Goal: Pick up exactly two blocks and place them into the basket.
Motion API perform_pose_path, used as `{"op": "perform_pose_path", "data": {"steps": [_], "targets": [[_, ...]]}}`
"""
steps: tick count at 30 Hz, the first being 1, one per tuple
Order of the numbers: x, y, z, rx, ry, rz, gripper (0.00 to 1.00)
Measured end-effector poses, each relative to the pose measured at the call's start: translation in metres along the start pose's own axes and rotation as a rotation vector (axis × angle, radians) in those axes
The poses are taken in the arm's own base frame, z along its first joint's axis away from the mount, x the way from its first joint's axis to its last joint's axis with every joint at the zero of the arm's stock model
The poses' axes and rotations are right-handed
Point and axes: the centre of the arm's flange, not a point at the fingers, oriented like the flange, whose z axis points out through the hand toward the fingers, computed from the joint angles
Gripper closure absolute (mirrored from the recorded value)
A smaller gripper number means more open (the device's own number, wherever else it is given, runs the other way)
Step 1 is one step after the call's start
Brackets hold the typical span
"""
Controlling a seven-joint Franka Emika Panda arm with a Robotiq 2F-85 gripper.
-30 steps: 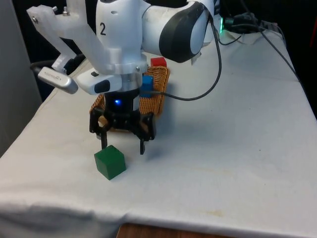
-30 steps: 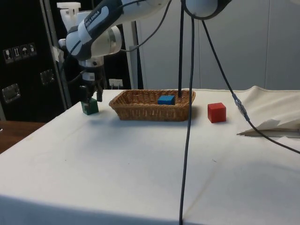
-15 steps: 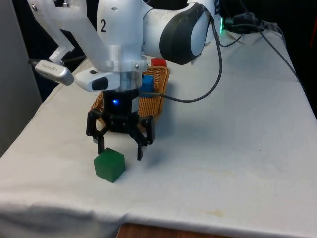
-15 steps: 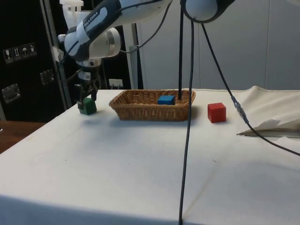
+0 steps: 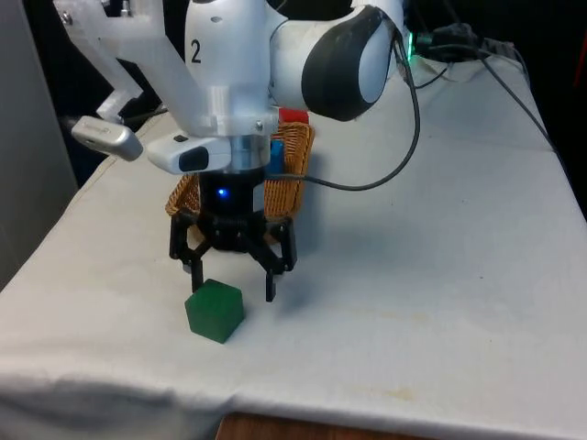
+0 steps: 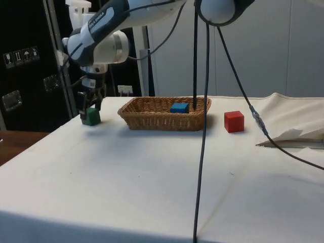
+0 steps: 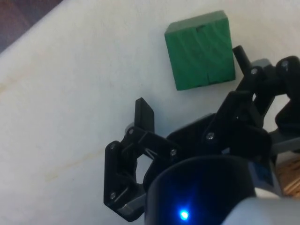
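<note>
A green block (image 5: 215, 312) lies on the white cloth near the table's front edge, at the front view's left. My gripper (image 5: 233, 284) hangs low just behind it, open, nothing between its fingers. In the wrist view the green block (image 7: 200, 49) lies just beyond the gripper (image 7: 192, 86), outside the gap, and one fingertip (image 7: 241, 56) is right beside its side face. The wicker basket (image 6: 164, 115) stands behind the gripper with a blue block (image 6: 179, 107) inside. A red block (image 6: 234, 121) sits on the cloth past the basket's far end. From the side, the green block (image 6: 91, 116) sits under the gripper (image 6: 90, 104).
A black cable (image 6: 202, 152) hangs from the arm across the side view and trails over the table (image 5: 440, 302). Crumpled white cloth (image 6: 293, 121) lies at the side view's right. The table's front edge (image 5: 275, 417) runs close to the green block.
The gripper has moved toward the table's front edge. The green block has slid the same way and turned slightly.
</note>
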Motion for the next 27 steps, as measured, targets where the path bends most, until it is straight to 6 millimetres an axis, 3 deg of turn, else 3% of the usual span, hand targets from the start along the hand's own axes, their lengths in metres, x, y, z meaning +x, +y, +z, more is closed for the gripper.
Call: {"op": "perform_pose_path", "data": {"steps": [16, 27], "targets": [[-0.003, -0.002, 0.026, -0.020, 0.008, -0.041, 0.00], [0.001, 0.002, 0.025, -0.027, 0.035, -0.026, 0.00]]}}
